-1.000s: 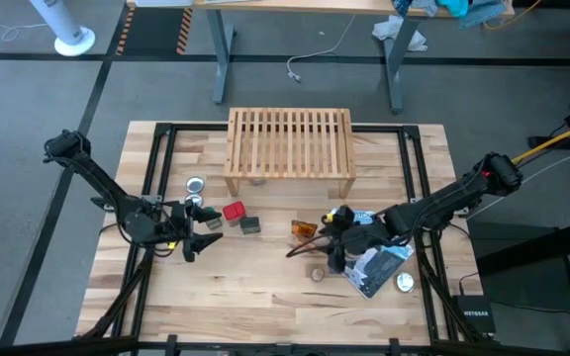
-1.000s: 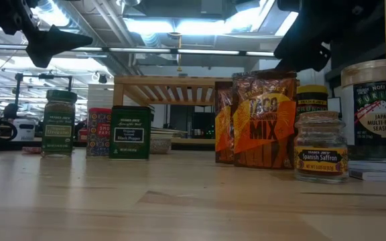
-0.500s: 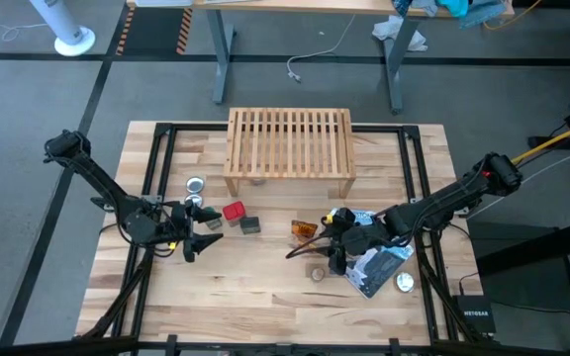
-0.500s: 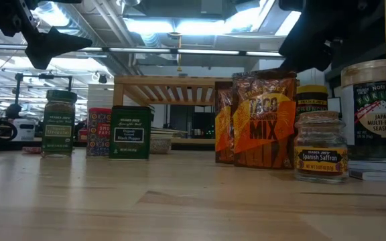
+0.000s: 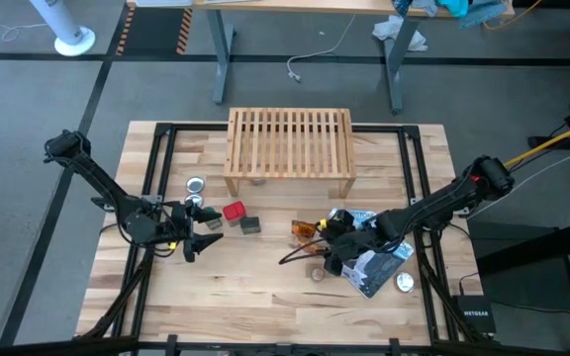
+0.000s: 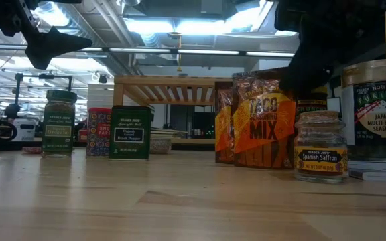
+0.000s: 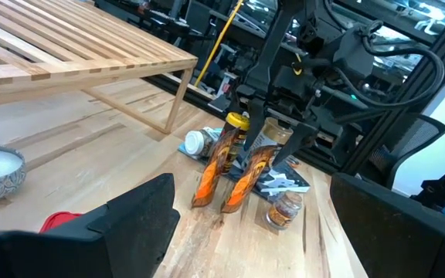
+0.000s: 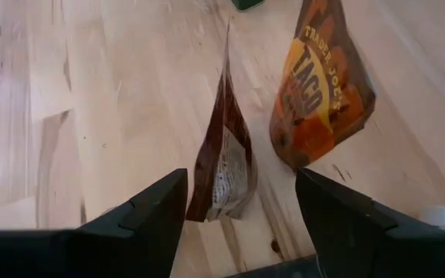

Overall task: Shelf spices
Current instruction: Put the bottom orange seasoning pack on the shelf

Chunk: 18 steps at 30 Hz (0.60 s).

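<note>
Two orange crinkly packets stand upright on their bases right of the table's middle. My right gripper is open above them, and the nearer packet stands edge-on between its fingers, touching neither. The other packet stands just beyond. My left gripper hangs open above the table's left part, beside the red-capped jar and the dark square tin. The low view shows a green-capped jar left of them. The slatted shelf stands on its short legs at the far middle.
A small saffron jar and a tall tan-capped jar stand right of the packets. A blue-and-black pouch lies under the right arm, with a white-capped jar near it. Two silver discs lie left of the shelf. A black frame borders the tabletop.
My right gripper has moved down and toward the table's near left, lower over the orange packets. It stays open. The left arm and the spices have kept still.
</note>
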Available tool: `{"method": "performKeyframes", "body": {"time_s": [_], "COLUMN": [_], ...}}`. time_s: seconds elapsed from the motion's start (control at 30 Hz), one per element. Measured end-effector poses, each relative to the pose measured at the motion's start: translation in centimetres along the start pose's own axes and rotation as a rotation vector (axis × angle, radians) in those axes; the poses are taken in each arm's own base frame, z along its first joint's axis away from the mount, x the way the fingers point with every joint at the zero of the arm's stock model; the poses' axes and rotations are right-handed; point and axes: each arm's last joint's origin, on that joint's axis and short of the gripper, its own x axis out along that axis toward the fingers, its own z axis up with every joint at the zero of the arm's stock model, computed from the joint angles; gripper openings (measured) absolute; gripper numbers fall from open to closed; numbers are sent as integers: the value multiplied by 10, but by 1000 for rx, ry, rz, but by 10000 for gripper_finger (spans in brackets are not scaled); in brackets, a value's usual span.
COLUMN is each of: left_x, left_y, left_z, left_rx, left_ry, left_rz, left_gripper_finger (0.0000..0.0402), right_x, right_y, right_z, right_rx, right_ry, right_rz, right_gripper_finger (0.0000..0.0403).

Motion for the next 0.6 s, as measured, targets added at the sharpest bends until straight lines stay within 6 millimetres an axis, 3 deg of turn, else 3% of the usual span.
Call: {"method": "performKeyframes", "body": {"time_s": [0.2,0.6], "left_x": [0,0], "left_y": [0,0], "left_z": [0,0], "left_rx": [-1,3], "left_ry": [0,0], "left_rz": [0,0], "left_gripper_finger": [340,340], "right_x": [0,0], "right_y": [0,1], "right_z": [0,1], "right_rx": [-6,-9], "right_ry": [-3,-9], "right_rz": [-1,4], "right_gripper_finger": [192,20]}}
